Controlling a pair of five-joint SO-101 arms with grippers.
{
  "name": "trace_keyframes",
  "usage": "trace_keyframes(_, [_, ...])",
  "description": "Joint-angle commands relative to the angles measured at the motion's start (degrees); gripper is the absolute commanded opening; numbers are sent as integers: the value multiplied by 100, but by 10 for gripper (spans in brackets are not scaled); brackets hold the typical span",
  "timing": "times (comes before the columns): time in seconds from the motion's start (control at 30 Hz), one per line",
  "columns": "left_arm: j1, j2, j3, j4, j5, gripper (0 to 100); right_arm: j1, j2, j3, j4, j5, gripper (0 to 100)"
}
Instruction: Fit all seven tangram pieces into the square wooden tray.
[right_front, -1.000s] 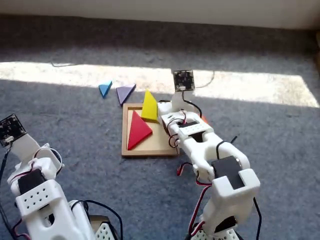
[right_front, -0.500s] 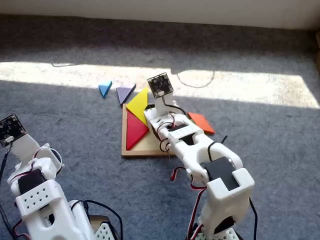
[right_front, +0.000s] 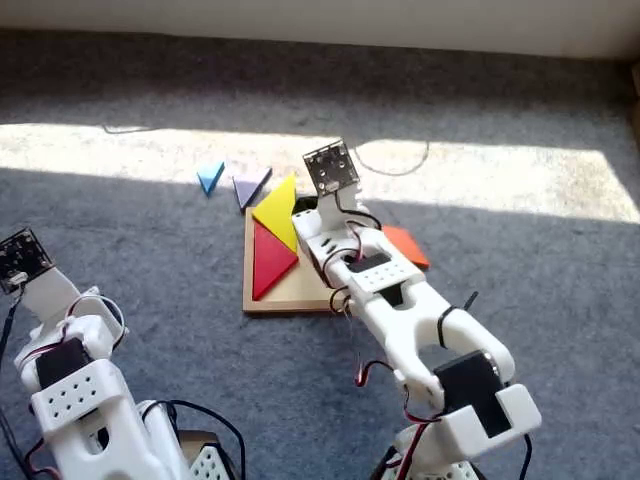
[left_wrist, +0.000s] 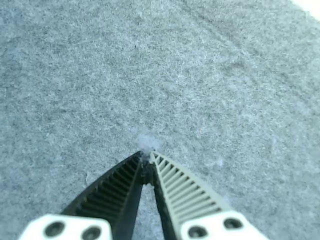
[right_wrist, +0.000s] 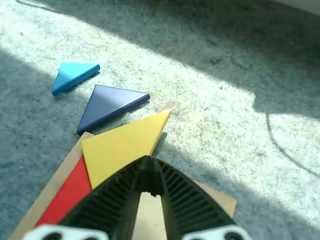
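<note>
Grey carpet (right_front: 150, 260) runs out on every side, with a band of sunlight (right_front: 500, 175) lying across it farther off. The square wooden tray (right_front: 295, 292) sits on the carpet in front of me. The red triangle (right_front: 268, 260) lies flat against its left wall, and there is bare wood beside it on the near side. The yellow triangle (right_front: 278, 212) is at the tray's far left corner, and one tip reaches out past the far rim onto the carpet. The orange piece (right_front: 405, 245) lies on the carpet just beside the tray's right side. Beyond the far rim are the dark blue triangle (right_front: 248, 186) and then the light blue triangle (right_front: 210, 177), apart from each other at the edge of the sunlight.

My left gripper (left_wrist: 146, 157) hangs over bare carpet well short of the tray, its fingers closed to a point with nothing between them. My right gripper (right_wrist: 149, 161) is over the tray's far part, its fingers drawn together with the tips at the yellow triangle's edge. They do not pinch it.
</note>
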Motion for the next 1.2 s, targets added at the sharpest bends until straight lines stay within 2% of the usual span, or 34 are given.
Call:
trace_keyframes(0.0, [-295,-75,-207,-97,-9,5,-127,-602,101,-75,-404,5])
trace_keyframes(0.33, [-295,-75,-207,-88,-9,5,-145,-2325,1842,154,-510,5])
trace_keyframes(0.43, [-303,-75,-207,-88,-9,5,-145,-2624,1956,1411,-536,5])
trace_keyframes(0.57, [-312,-75,-207,-88,-9,5,-119,-2712,1332,3160,-536,5])
trace_keyframes(0.67, [-321,-75,-198,-88,-9,5,13,-2738,998,3855,-536,5])
trace_keyframes(0.83, [-321,-75,-198,-97,-9,5,136,-2695,892,3890,-536,5])
trace_keyframes(1.0, [-321,-75,-189,-97,-9,5,-57,-2659,927,3908,-536,5])
trace_keyframes(1.17, [-303,-75,-189,-97,-9,5,-171,-1982,998,3881,-545,5])
